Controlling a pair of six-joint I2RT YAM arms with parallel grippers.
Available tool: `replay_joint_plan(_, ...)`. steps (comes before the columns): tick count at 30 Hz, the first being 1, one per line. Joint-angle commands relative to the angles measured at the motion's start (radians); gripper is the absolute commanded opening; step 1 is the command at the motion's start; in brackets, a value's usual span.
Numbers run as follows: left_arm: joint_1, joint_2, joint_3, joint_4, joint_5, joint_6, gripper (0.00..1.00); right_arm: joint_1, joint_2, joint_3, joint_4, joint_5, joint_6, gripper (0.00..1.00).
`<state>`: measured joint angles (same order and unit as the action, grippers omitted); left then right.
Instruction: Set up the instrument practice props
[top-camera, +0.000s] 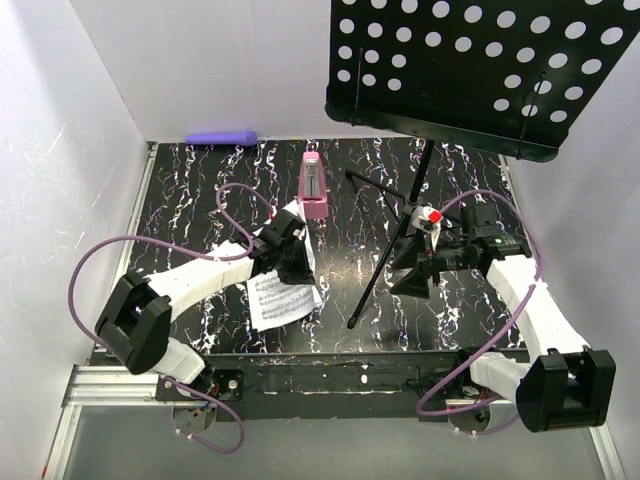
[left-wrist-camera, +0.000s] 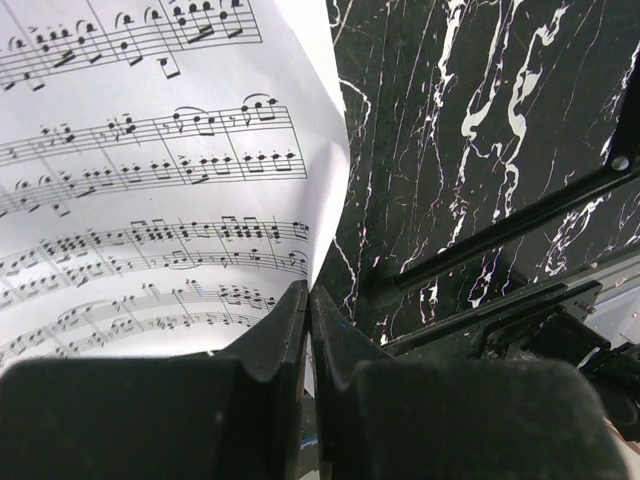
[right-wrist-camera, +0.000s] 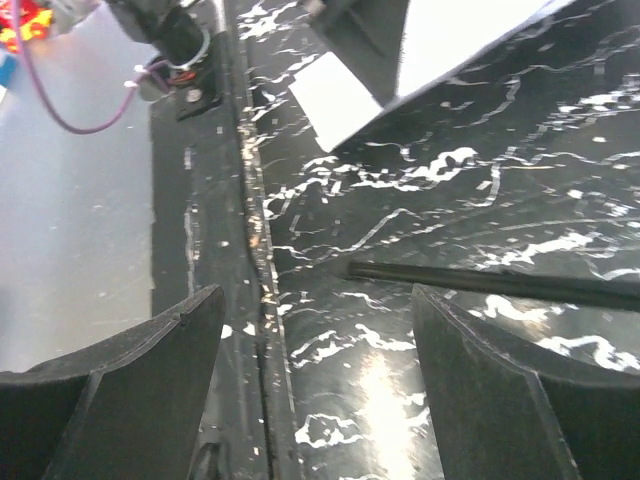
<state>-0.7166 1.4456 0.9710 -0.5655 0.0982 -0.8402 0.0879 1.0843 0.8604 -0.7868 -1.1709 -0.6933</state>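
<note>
The black music stand (top-camera: 408, 215) is upright at the right, its perforated desk (top-camera: 480, 70) high above the table. One of its legs (right-wrist-camera: 500, 284) runs across the right wrist view. The pink metronome (top-camera: 313, 187) sits at centre back. A white sheet-music page (top-camera: 283, 298) lies left of the stand. My left gripper (top-camera: 295, 262) (left-wrist-camera: 308, 290) is shut on the edge of this page (left-wrist-camera: 150, 180), which curves upward. Beside the stand's lower pole, my right gripper (top-camera: 415, 275) (right-wrist-camera: 318, 300) stands open and holds nothing, with the leg's tip just beyond its fingers.
A purple cylinder (top-camera: 222, 137) lies at the table's back left edge. White walls close in the left and back sides. The metal rail (top-camera: 330, 372) of the arm bases runs along the front edge, and the table's front seam (right-wrist-camera: 262, 260) shows between my right fingers.
</note>
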Motion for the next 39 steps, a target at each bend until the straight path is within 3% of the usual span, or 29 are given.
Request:
replay_joint_plan(1, -0.007, 0.073, 0.043, 0.071, 0.109, 0.020, 0.04, 0.104, 0.049, 0.032, 0.018, -0.033, 0.061, 0.83)
replay_joint_plan(19, -0.007, 0.176, -0.026, 0.157, 0.242, 0.013, 0.13, 0.185, 0.154, 0.026, 0.041, -0.035, 0.084, 0.83)
replay_joint_plan(26, -0.007, 0.180, -0.051, 0.174, 0.250, 0.039, 0.00, 0.188, 0.164, 0.023, 0.038, -0.029, 0.083, 0.83)
replay_joint_plan(29, -0.009, 0.161, -0.061, 0.197, 0.265, 0.055, 0.00, 0.206, 0.169, 0.012, 0.078, -0.033, 0.132, 0.83)
replay_joint_plan(32, -0.023, 0.115, -0.069, 0.222, 0.256, 0.084, 0.00, 0.252, 0.166, -0.012, 0.194, -0.010, 0.269, 0.82)
replay_joint_plan(39, -0.093, -0.027, -0.123, 0.282, 0.138, 0.092, 0.00, 0.311, 0.147, -0.100, 0.662, 0.166, 0.881, 0.79)
